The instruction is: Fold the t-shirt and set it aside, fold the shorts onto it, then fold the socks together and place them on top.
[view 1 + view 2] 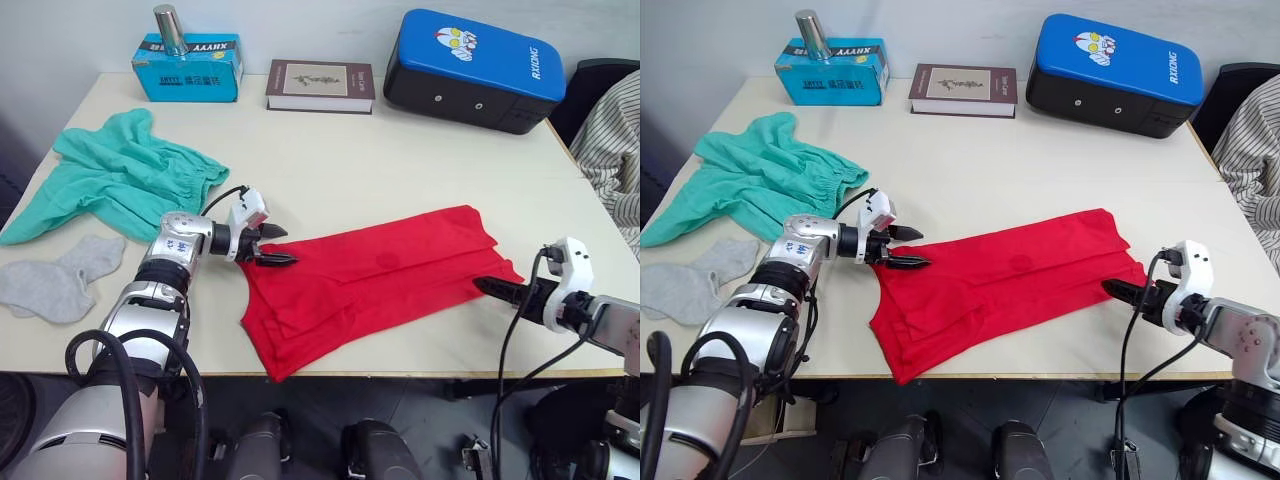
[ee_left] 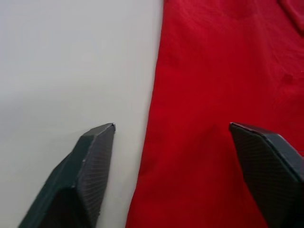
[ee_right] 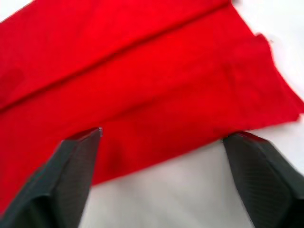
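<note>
The red t-shirt (image 1: 375,280) lies folded into a long band across the front of the table. My left gripper (image 1: 274,246) is open at the band's left end, one finger over the cloth (image 2: 213,95) and one over bare table. My right gripper (image 1: 489,287) is open at the band's right end, its fingers straddling the near edge of the cloth (image 3: 156,95). The teal shorts (image 1: 120,178) lie crumpled at the table's left. The grey socks (image 1: 60,280) lie beside them near the front left edge.
Along the back edge of the cream table (image 1: 400,160) stand a blue tissue box (image 1: 188,67) with a metal can (image 1: 170,30) on it, a brown book (image 1: 320,86) and a blue-and-black case (image 1: 470,70). A person's striped sleeve (image 1: 612,150) shows at far right.
</note>
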`<state>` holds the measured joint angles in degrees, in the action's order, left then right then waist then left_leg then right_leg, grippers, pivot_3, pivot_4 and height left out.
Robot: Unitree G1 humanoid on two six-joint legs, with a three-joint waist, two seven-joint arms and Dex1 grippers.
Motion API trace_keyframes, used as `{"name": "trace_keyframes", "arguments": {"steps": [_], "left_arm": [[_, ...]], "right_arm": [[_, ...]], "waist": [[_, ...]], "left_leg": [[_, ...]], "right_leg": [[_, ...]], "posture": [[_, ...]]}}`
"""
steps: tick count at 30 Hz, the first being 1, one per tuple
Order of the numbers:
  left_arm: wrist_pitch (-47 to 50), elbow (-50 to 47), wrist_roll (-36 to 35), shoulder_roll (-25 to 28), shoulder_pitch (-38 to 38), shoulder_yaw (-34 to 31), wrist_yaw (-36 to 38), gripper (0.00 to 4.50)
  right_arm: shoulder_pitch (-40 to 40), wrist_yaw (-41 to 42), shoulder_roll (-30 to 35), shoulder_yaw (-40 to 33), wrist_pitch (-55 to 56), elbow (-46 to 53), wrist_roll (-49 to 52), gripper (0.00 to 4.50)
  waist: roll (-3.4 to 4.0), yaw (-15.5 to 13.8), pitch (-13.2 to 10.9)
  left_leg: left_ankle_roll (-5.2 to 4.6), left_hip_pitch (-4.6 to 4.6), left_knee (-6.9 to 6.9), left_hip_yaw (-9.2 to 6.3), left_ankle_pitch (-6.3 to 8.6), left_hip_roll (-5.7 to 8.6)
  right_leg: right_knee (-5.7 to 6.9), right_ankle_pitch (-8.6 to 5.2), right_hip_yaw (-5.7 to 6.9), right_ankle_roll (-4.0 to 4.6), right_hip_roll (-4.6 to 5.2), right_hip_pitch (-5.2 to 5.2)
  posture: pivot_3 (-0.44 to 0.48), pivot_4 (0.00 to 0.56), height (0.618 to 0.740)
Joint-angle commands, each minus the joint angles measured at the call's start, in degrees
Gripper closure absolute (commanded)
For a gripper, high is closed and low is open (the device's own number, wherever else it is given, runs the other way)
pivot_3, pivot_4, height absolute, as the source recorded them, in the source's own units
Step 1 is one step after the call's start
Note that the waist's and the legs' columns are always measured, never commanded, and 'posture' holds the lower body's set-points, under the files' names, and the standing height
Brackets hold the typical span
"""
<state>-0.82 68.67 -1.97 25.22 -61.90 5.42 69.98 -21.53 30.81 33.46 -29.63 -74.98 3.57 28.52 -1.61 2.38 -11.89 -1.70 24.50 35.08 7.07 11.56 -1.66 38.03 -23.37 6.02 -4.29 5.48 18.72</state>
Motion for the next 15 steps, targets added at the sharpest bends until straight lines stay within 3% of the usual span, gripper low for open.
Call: {"name": "trace_keyframes", "arguments": {"steps": [1,8,10,15], "left_arm": [[1.79,-0.04,0.32,-0.60,2.10,-0.20,2.56,1.76],[4.54,-4.01,-1.36,0.27,5.32,-2.86,3.30,3.97],[5.08,-6.03,-1.67,1.11,6.46,-3.37,3.13,4.48],[8.13,-14.50,-4.21,2.14,10.24,-6.88,-2.31,4.48]], "right_arm": [[-0.80,-0.55,-1.81,3.90,4.37,-3.86,-0.58,1.97],[-4.10,0.51,-1.60,7.44,9.88,-7.98,-0.69,4.43],[-5.08,1.53,-0.88,8.96,12.49,-9.60,-1.32,4.50],[-10.84,3.57,0.49,14.10,20.58,-16.17,-4.48,4.50]], "waist": [[-0.01,0.04,0.01],[-0.01,0.45,0.01],[-0.01,0.65,0.01],[0.01,1.19,0.00]], "left_leg": [[0.00,-0.01,0.00,0.00,0.00,0.00],[0.01,-0.11,0.01,0.00,0.01,0.01],[0.03,-0.14,0.00,0.00,0.00,0.01],[0.04,-0.18,-0.01,0.04,0.00,-0.01]], "right_leg": [[0.03,0.00,0.00,0.00,0.00,0.00],[0.25,0.00,-0.02,0.00,0.03,0.00],[0.29,0.00,-0.03,0.00,0.03,0.00],[0.33,0.00,-0.05,0.00,0.02,0.01]], "posture": [[0.000,0.150,0.740],[0.000,0.150,0.740],[0.000,0.150,0.740],[0.000,0.150,0.740]]}}
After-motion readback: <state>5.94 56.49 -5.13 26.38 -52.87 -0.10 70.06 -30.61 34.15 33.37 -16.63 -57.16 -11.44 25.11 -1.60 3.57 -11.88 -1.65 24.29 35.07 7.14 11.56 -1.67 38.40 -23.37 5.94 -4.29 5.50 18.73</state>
